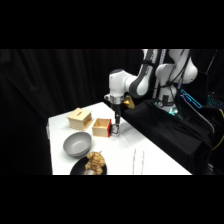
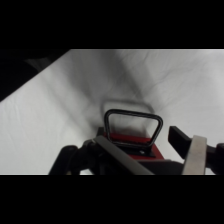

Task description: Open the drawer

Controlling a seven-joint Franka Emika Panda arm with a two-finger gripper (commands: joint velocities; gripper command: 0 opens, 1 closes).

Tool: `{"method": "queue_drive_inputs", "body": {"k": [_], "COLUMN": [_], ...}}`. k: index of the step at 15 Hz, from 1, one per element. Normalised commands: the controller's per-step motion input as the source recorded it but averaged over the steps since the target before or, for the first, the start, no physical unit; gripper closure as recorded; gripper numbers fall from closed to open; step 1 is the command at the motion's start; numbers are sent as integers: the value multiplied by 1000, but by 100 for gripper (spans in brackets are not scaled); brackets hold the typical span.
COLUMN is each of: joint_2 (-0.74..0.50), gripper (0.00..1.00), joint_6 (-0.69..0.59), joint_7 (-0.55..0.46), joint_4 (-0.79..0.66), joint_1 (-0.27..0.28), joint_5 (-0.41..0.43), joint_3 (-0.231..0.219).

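gripper at the drawer handle

the drawer (image 1: 102, 127) sits just below the gripper (image 1: 115, 131), red face toward it and well out of the box (image 1: 79, 119). its handle (image 2: 133, 126) stands between the fingers (image 2: 194, 154), which look apart, not clamped. best to close squarely, then pull straight. a bowl (image 1: 77, 144) lies nearby.

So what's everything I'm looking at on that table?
box: one, light wood, far left of the table.
drawer: one, tan with red front, right of the box, apart from it.
handle: one, dark loop, on the red front.
bowl: one, grey, near the front left.
plate: one, dark, front edge, holding brownish pieces.
tongs: one, metal, front right.
table: one, white.
gripper: one, at the drawer's red front.
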Motion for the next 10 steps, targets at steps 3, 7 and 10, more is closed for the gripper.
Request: {"method": "queue_drive_inputs", "body": {"k": [3, 7, 10], "joint_2": [-474, -406, -290], "gripper": [0, 0, 0], "joint_6": [-332, -299, -287], "joint_7": [-8, -45, -195], "joint_4": [-85, -54, 15], "joint_1": [-181, -183, -153], "joint_5": [-148, -90, 60], "joint_3": [151, 147, 111]}}
